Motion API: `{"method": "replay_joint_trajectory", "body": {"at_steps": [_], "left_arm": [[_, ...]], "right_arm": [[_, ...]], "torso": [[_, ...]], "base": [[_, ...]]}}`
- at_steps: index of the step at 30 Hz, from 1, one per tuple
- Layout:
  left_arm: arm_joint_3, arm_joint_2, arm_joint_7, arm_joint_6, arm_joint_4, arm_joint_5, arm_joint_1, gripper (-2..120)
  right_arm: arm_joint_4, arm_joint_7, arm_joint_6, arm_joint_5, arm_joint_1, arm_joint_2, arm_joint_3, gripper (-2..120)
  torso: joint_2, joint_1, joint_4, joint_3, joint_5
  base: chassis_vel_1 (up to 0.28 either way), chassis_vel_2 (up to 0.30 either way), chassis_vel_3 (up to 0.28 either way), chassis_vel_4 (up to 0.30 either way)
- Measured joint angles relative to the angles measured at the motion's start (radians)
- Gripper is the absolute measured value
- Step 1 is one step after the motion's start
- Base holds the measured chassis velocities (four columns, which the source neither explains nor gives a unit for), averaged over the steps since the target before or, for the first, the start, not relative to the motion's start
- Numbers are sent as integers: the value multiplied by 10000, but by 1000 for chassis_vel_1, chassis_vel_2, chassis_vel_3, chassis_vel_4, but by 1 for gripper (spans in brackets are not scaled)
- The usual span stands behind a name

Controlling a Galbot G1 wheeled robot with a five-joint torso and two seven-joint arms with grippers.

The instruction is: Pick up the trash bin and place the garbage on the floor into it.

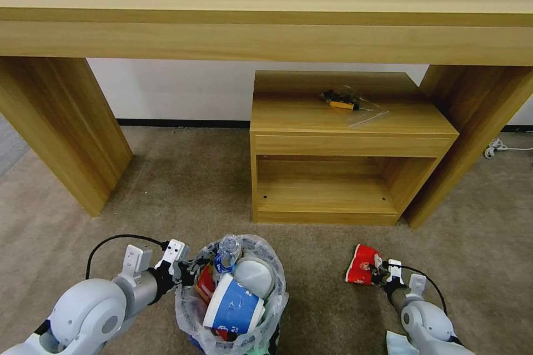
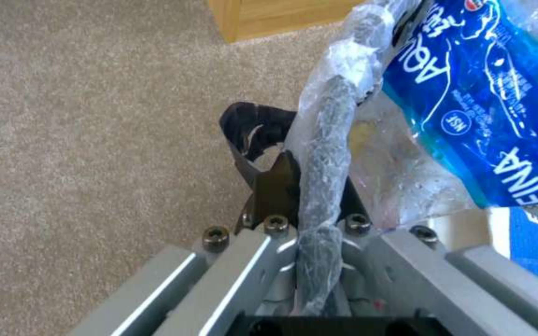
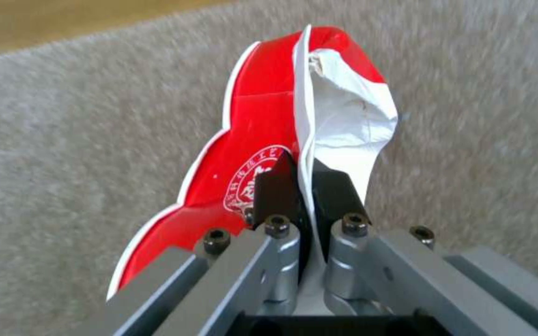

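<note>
Progress looks far along, to judge by how full the trash bin (image 1: 233, 299) is: it sits low in the head view on the beige floor (image 1: 183, 188), in front of the small wooden cabinet (image 1: 344, 144) under the long desk (image 1: 266, 16). Its crinkled plastic liner bulges with a blue-and-white paper cup (image 1: 233, 306), a small clear bottle (image 1: 226, 254), something pale and rounded beside the cup, and red wrappers (image 1: 206, 283) against the wall nearest the left arm. The left gripper (image 1: 186, 269) is closed on the bin's rim; in the left wrist view its dark fingers (image 2: 275, 184) pinch the bag-wrapped rim (image 2: 325, 154) between them, so the bin is held by its edge.

The right gripper (image 1: 380, 273) is down at the floor, well to the right of the bin, with its fingers (image 3: 275, 189) clamped on the edge of a flattened red-and-white carton (image 3: 263, 126). The carton seems to be at or just off the carpet; I cannot tell which. It is not yet in the bin.

Left over, as I judge it: this carton, and a pale blue mask (image 1: 401, 344) lying on the floor by the right arm. A black-orange tool in a clear bag (image 1: 344, 101) rests on the cabinet top, towards its back edge.
</note>
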Motion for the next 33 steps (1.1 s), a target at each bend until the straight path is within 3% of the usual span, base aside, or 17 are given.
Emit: {"method": "replay_joint_trajectory", "body": {"at_steps": [10, 17, 22, 27, 33], "left_arm": [[-29, -29, -140, 0, -50, 16, 59, 0], [262, -6, -679, 0, 228, -336, -409, 0], [537, 31, -937, 0, 512, -573, -965, 0], [906, 254, -1290, 0, 838, -1102, -1903, 0], [1129, 479, -1305, 0, 1152, -1463, -2576, 0]], "right_arm": [[2559, -594, 96, -15, -1034, -678, 518, 0], [5441, -1351, -48, 455, -1887, -1663, 914, 0], [6709, -1720, -338, 1026, -1936, -2210, 926, 0], [8483, -1679, -1009, 2499, -1274, -2833, 259, 0], [9370, -1359, -1547, 3496, -585, -3102, -862, 0]], "torso": [[0, 0, 0, -1, -5], [0, 0, -2, 0, -6], [0, 1, -2, 0, -6], [0, 2, -1, 0, -8], [0, 2, 0, 0, -5]], "base": [[0, 0, 0, 0], [0, 0, 0, 0], [0, 0, 0, 0], [0, 0, 0, 0], [0, 0, 0, 0]]}}
